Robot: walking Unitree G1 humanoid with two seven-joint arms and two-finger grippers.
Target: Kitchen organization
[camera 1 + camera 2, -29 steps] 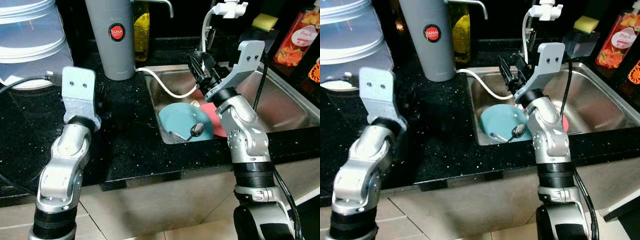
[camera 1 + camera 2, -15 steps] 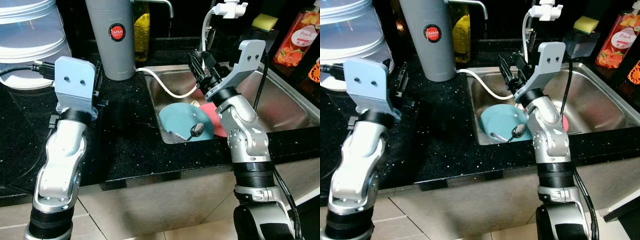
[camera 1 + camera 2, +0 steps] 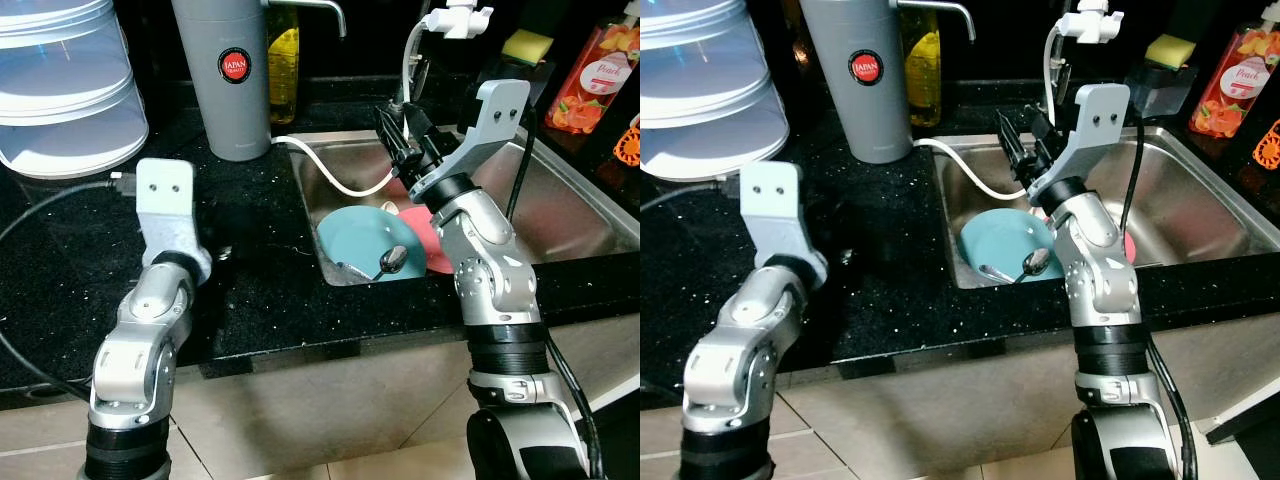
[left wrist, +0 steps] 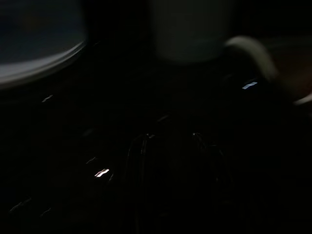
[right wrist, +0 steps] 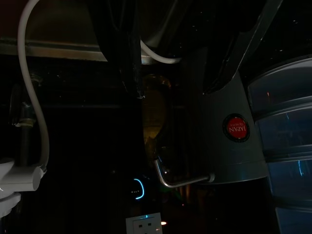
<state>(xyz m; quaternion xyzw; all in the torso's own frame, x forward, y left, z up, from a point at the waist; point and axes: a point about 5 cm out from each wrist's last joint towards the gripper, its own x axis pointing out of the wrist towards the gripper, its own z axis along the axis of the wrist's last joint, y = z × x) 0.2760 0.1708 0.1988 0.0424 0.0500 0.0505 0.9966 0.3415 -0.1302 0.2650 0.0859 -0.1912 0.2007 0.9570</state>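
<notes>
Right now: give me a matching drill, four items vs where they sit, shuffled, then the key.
Things:
1. teal plate
2. spoon
3. grey cylinder
4. yellow sponge

Places:
A. on the black counter, left of the sink
B. lying on the teal plate
C. behind the sink, far right
D. in the sink's near left corner

Pairs: 1-D, 2-B, 3-A, 4-C

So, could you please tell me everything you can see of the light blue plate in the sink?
The light blue round plate lies in the steel sink, at the end beside the black counter, slightly tilted. It looks smooth and glazed. A metal spoon rests on its front part, bowl up. A red plate lies beside it, seemingly overlapping its edge. A white hose curves above it.
</notes>
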